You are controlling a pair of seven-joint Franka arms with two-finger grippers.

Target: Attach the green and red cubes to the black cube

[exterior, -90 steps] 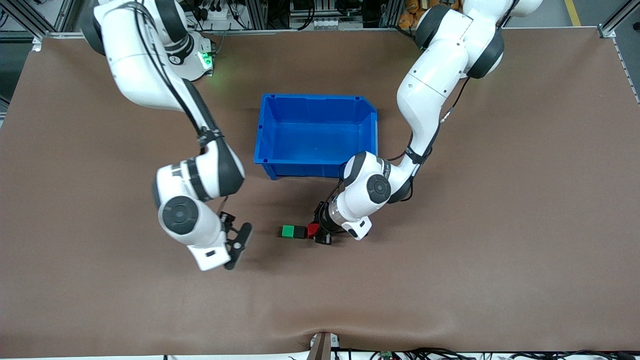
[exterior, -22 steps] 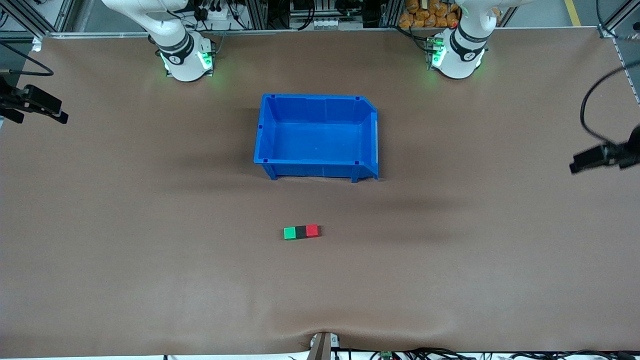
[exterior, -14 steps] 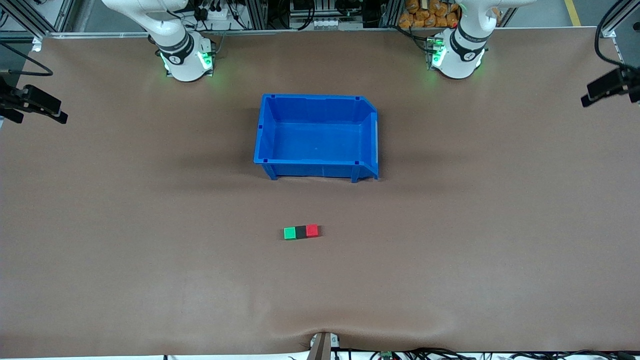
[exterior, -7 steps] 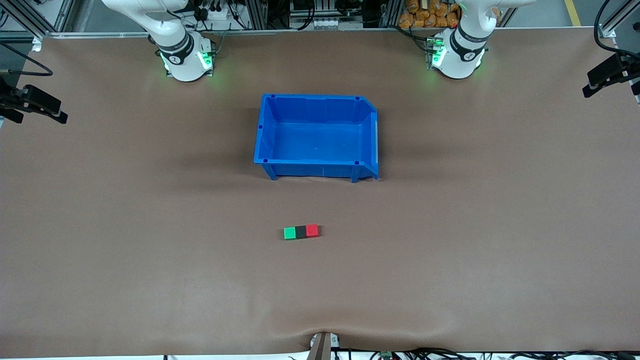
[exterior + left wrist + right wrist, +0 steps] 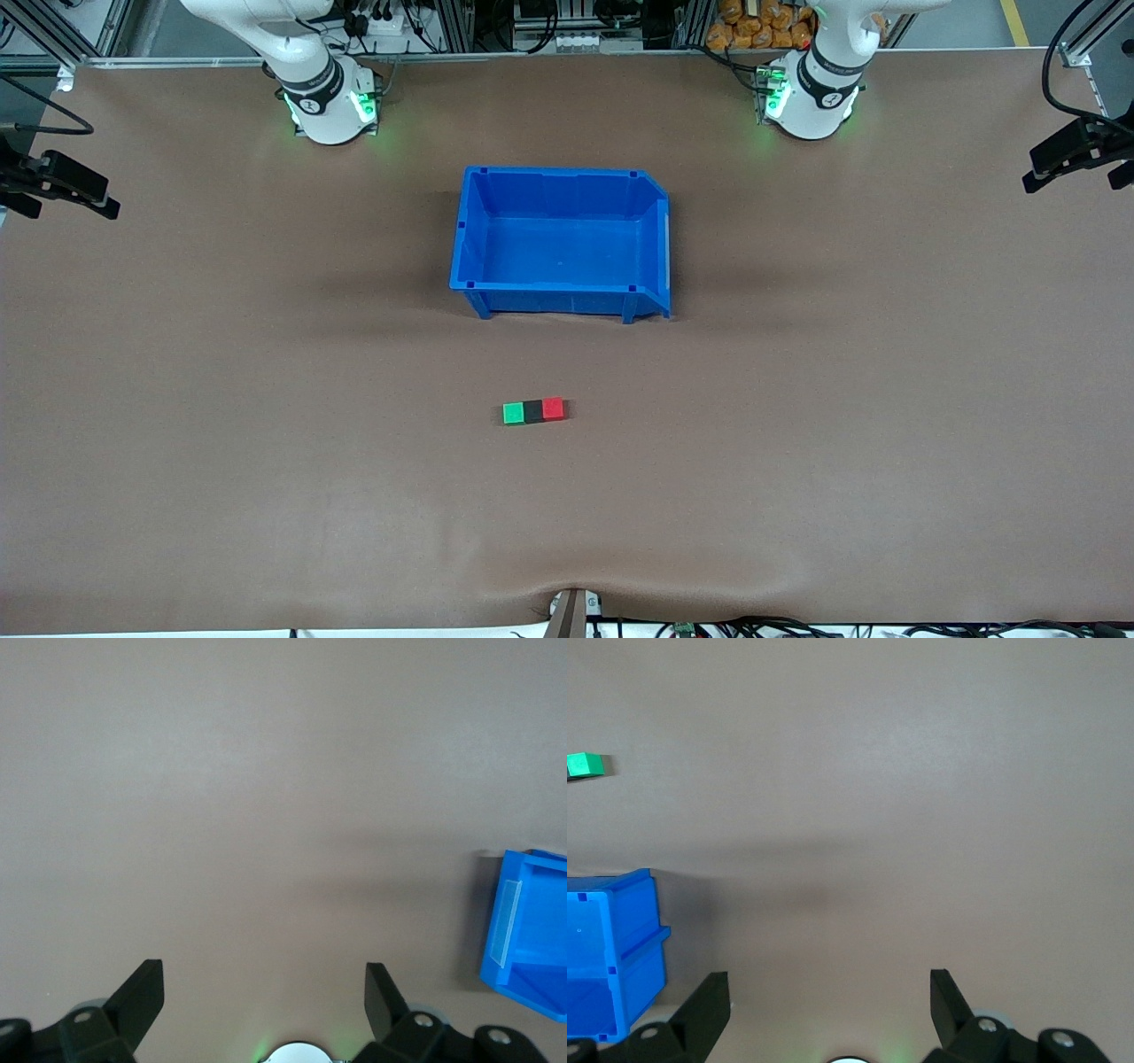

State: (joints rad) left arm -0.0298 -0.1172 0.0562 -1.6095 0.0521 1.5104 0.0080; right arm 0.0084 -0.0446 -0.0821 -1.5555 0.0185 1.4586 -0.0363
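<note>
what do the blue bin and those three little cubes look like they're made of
Blue bin: likely moulded plastic, with uniform colour, ribbed walls and slight sheen. Green cube, black cube and red cube: plain solid colours and sharp edges; perhaps plastic or painted wood, unclear.

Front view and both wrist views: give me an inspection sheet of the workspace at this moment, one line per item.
Surface: brown table cover, bare apart from the items below.
Job's things: green cube, black cube and red cube lie in one touching row, black in the middle, nearer the front camera than the bin.
Clutter: blue bin, nothing seen in it.
Grippers: left gripper open, holding nothing, raised at the left arm's end of the table; right gripper open, holding nothing, raised at the right arm's end.
Cables: a black cable loops over the left gripper; more along the table edges.
Surroundings: arm bases lit green, metal framing around the table.
</note>
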